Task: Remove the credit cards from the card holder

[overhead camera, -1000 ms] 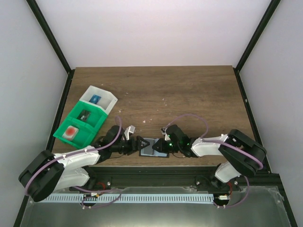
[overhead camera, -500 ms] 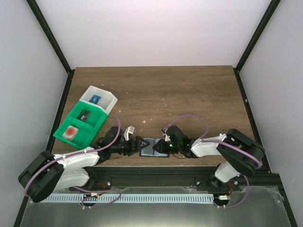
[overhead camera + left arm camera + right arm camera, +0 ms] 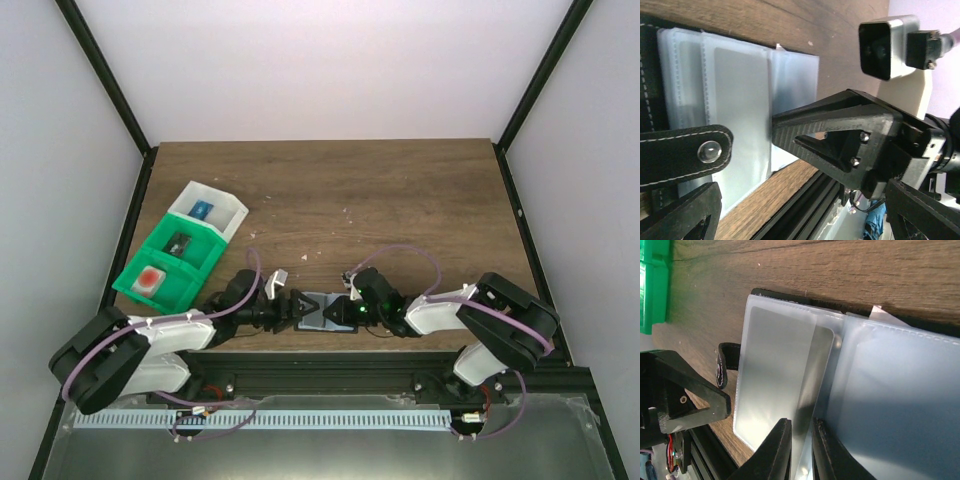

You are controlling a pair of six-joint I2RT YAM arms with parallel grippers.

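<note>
The right gripper [image 3: 801, 427] has its jaws drawn almost together. They appear clamped on the thin edge of a clear sleeve [image 3: 900, 390] of the card holder [image 3: 322, 306]. The pinch sits just beside a pale grey credit card [image 3: 775, 375], and whether it also catches that card cannot be told. The left gripper [image 3: 802, 200] stands spread wide and grips nothing. Its left finger is just behind the holder's black strap [image 3: 670, 155] and snap button [image 3: 709, 151].

The holder lies opened flat on the table [image 3: 400, 200] near its front edge, directly between the two grippers. The grey card is seated in its sleeve with most of its face visible. A green bin [image 3: 192, 280] sits well apart to the left.

Over the last second the left arm has eased in toward the holder's left side, and its jaws have spread a little wider. The right gripper has kept its pinch, and the holder has not shifted. This looks like a set-up, with the right side anchoring the holder while the left lines up on a card. No card is out yet, so the task is judged to be early. The next close will need to catch a card edge rather than the strap.
</note>
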